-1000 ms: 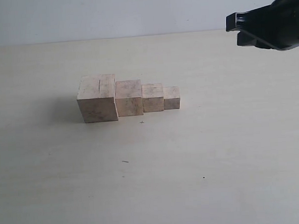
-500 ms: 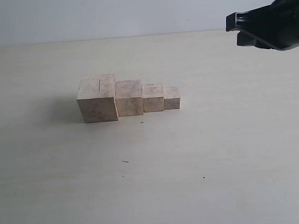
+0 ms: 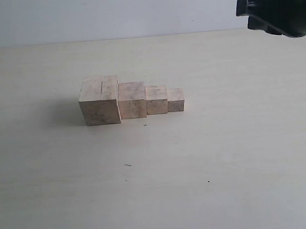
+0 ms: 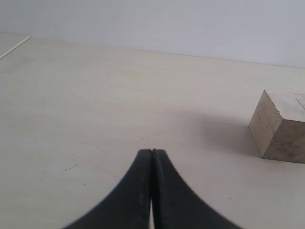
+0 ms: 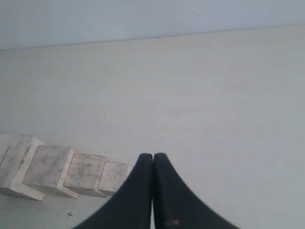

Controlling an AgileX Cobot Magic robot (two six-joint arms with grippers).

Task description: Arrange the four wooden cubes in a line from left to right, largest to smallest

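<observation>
Four pale wooden cubes stand touching in a row on the table. From left to right in the exterior view they are the largest cube [image 3: 99, 100] with a thin dark groove on top, the second cube [image 3: 132, 99], the third cube [image 3: 156, 99] and the smallest cube [image 3: 175, 100]. The right wrist view shows the same row, with the smallest cube [image 5: 114, 177] nearest my right gripper [image 5: 153, 157], which is shut and empty, high at the upper right in the exterior view [image 3: 250, 11]. My left gripper [image 4: 151, 152] is shut and empty, with the largest cube [image 4: 281, 126] off to one side.
The pale table [image 3: 205, 153] carries only small dark specks [image 3: 128, 165]. A light wall [image 3: 113, 15] runs behind its far edge. A thin pale strip [image 4: 14, 48] lies near the table's edge in the left wrist view.
The right arm has risen and drawn back toward the upper right corner of the exterior view. The cubes have not moved.
</observation>
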